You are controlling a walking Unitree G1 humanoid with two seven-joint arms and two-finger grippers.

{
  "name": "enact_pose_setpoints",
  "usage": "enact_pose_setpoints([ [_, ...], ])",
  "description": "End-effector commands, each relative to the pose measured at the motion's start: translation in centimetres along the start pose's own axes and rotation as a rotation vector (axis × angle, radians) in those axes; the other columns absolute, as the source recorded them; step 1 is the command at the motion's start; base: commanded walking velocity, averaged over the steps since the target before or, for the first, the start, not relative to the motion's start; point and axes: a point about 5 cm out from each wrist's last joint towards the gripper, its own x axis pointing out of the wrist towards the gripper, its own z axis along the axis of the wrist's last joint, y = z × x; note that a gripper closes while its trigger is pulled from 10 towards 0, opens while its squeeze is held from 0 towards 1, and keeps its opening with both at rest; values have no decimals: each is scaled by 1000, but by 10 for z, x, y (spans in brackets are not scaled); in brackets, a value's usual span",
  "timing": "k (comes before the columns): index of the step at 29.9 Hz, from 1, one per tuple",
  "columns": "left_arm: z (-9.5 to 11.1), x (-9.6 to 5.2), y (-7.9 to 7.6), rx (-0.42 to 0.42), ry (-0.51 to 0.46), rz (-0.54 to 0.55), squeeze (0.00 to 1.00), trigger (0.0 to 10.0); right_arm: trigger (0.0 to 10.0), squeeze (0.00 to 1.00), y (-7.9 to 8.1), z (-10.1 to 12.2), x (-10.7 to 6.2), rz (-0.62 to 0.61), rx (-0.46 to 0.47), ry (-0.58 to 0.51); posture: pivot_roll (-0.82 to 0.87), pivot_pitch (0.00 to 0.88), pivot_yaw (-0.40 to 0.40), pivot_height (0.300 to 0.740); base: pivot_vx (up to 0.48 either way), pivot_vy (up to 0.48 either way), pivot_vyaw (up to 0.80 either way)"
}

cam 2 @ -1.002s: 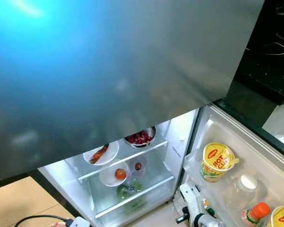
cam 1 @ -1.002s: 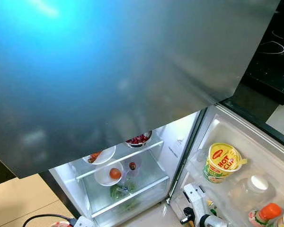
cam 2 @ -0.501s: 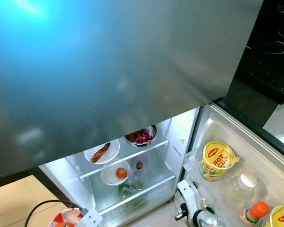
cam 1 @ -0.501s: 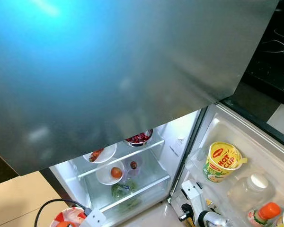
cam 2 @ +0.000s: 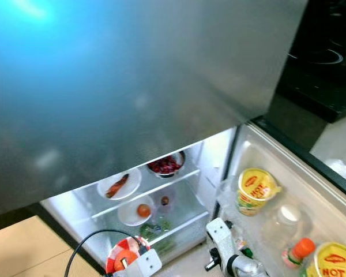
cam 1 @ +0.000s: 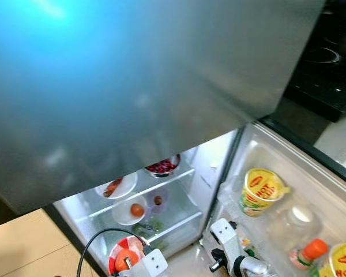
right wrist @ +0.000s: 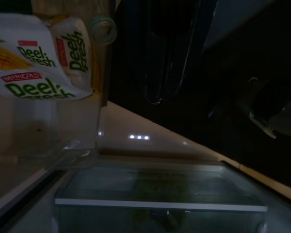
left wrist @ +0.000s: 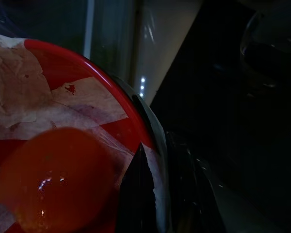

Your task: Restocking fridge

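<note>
While my left pincer (left wrist: pixel 136 194) clamps a red plate (cam 1: pixel 118 262) with a tomato (cam 1: pixel 126 259), I judge the open fridge (cam 1: pixel 213 167) shelf comes next.

Brushed matt-metal fridge door (cam 1: pixel 132 86)

Head stereo pair looks forward and steeply down from close under the grey freezer door (cam 1: pixel 132 75), which blocks the upper half of both eyes. Both eyes share the lit fridge shelves (cam 1: pixel 144 193) below and the open door rack (cam 2: pixel 277 219) at right (right eye shifted slightly). Left wrist camera sits very near a red plate (left wrist: pixel 87 97), looking along it toward the dark fridge front. Right wrist camera faces low into the fridge, close to the crisper drawer (right wrist: pixel 160 194) and door-rack packets (right wrist: pixel 39 58).
</note>
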Motion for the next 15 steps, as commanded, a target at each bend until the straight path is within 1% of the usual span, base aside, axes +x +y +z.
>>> enact_pose_setpoints([
  [1, -9, -3, 3, 8, 31, 8, 0, 10000, 10000, 0, -1, 5, 0, -2, -15, -33, -28, 0, 1, 740, 0, 0, 0],
  [4, -12, -4, 3, 20, 45, 17, 0, 10000, 10000, 0, -1, 3, 0, 4, -25, -12, -28, 0, 1, 740, 0, 0, 0],
  [6, -16, -5, 5, 1, 54, 40, 0, 10000, 10000, 0, -3, -6, -2, -29, -35, 49, -29, 0, -1, 740, 0, 0, 0],
  [7, -17, -6, 6, -6, 61, 49, 0, 10000, 10000, 0, -3, -10, -2, -34, -25, 74, -29, 0, -1, 740, 0, 0, 0],
  [8, -19, -7, 6, -11, 65, 55, 0, 10000, 10000, 0, -3, -14, -3, -35, -20, 93, -29, 0, -1, 740, 0, 0, 0],
  [9, -21, -7, 6, -28, 74, 65, 0, 10000, 10000, 0, -3, -20, -5, -31, -36, 112, -26, 0, -3, 740, 0, 0, 0],
  [10, -21, -7, 6, -28, 74, 65, 0, 10000, 10000, 0, -3, -20, -5, -31, -36, 112, -26, 0, -3, 740, 0, 0, 0],
  [12, -26, -9, 6, -47, 86, 78, 0, 10000, 10000, 0, -13, -15, -8, -115, -14, 54, -25, 0, -4, 740, 0, 0, 0],
  [14, -28, -9, 6, -59, 92, 84, 0, 10000, 10000, 0, -20, -9, -10, -157, 0, 8, -27, 0, -1, 740, 0, 0, 0],
  [15, -30, -10, 5, -62, 100, 84, 0, 10000, 10000, 0, -25, -1, -11, -183, 2, -47, -27, 0, -1, 740, 0, 0, 0],
])
